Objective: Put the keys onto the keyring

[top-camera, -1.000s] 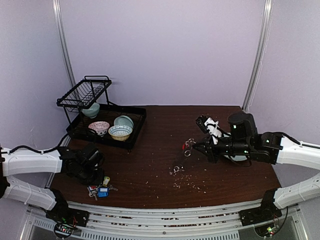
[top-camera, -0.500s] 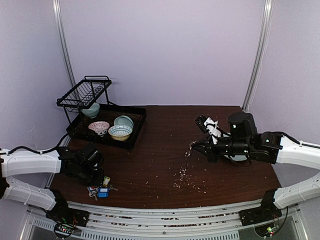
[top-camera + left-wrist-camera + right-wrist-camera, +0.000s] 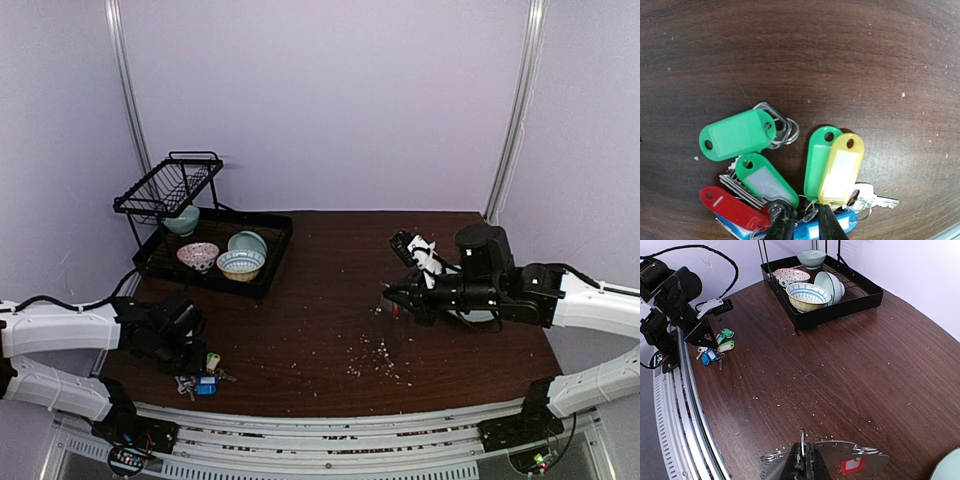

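Note:
The keys lie in a bunch on the dark wood table, with green, yellow, red and blue plastic tags and a silver blade sticking out to the right. My left gripper stands over the bunch's near end, its fingers a little apart with thin wire rings and the blue tag in the gap. In the top view the keys sit at the front left, beside the left gripper. My right gripper is shut on the keyring, a flat silver-grey loop held above the table, with a red tag on it.
A black dish rack and its tray with several bowls stand at the back left. A pale green plate lies under the right arm. Pale crumbs are scattered over the table's middle. The front edge is a white rail.
My left gripper's fingers have parted slightly over the keys. The right gripper has stayed in nearly the same place, and the keyring in it has swung.

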Robot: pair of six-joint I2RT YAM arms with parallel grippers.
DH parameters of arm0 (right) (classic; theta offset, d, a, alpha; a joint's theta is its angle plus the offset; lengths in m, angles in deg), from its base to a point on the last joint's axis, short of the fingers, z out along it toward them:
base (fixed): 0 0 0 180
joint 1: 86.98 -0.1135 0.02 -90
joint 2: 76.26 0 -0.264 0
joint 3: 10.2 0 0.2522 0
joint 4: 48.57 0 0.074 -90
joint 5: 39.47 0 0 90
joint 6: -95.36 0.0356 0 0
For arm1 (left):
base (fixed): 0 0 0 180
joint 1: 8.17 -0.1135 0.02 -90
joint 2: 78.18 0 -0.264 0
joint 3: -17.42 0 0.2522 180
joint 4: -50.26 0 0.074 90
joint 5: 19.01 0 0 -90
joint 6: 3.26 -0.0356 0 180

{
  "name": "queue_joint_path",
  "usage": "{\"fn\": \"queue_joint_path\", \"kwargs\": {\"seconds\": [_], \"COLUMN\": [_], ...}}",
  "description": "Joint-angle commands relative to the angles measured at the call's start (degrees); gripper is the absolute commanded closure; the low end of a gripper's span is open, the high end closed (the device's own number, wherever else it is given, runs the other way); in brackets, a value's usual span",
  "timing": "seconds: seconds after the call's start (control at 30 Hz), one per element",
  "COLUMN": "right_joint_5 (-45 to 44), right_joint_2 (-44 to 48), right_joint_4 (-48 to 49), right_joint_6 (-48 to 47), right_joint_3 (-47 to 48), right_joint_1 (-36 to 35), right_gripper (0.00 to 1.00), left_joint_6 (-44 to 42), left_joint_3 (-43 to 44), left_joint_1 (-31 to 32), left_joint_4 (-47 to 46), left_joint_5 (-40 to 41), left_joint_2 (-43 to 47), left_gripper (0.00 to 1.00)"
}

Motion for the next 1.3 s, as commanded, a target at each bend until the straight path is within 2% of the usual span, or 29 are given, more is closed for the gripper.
{"fn": "queue_joint_path", "kwargs": {"seconds": [0.0, 0.17, 0.33, 0.43, 0.57, 0.7, 0.8, 0.9, 0.97, 1.07, 1.27], "right_joint_5": [1.10, 0.69, 0.31, 0.27, 0.09, -0.74, -1.45, -2.91, -4.13, -4.95, -6.24], "right_joint_2": [0.12, 0.08, 0.00, 0.12, 0.35, 0.73, 1.40, 1.87, 2.15, 2.64, 4.12], "right_joint_4": [1.29, 1.15, 1.16, 0.84, -0.16, -1.39, -2.19, -3.77, -5.32, -7.13, -7.50], "right_joint_6": [-0.17, -0.16, -0.12, -0.13, -0.31, -0.97, -1.53, -1.81, -1.83, -1.59, -1.05], "right_joint_3": [1.64, 1.80, 2.20, 2.63, 3.32, 4.04, 4.64, 5.66, 6.34, 7.18, 7.33], "right_joint_1": [0.21, 0.24, 0.24, 0.20, 0.29, 0.34, 0.43, 0.57, 0.69, 0.70, 0.71], "right_gripper": [1.00, 1.00, 1.00, 1.00, 1.00, 1.00, 1.00, 1.00, 1.00, 1.00, 1.00], "left_joint_6": [0.88, -0.42, -0.76, -0.86, -9.40, -21.03, -30.16, -35.76, -38.03, -38.98, -37.63], "left_joint_3": [-0.46, 0.13, 0.83, 6.00, 17.02, 26.84, 31.76, 34.37, 33.61, 32.59, 29.16], "left_joint_1": [-0.21, -0.04, 0.32, 1.36, 5.31, 15.26, 21.09, 22.00, 22.10, 22.17, 21.92], "left_joint_4": [-0.67, -1.18, -0.54, 4.08, 6.20, 4.23, 0.63, -6.48, -14.85, -24.55, -37.16], "left_joint_5": [0.35, -0.47, -0.12, 5.73, 12.56, 14.23, 8.32, -1.28, -10.18, -22.87, -31.58], "left_joint_2": [-0.15, 0.56, 3.48, 6.01, 6.98, -0.36, -9.48, -16.47, -18.57, -22.11, -31.03], "left_gripper": [0.83, 1.00, 1.00, 1.00, 1.00, 1.00, 1.00, 1.00, 1.00, 1.00, 1.00]}}
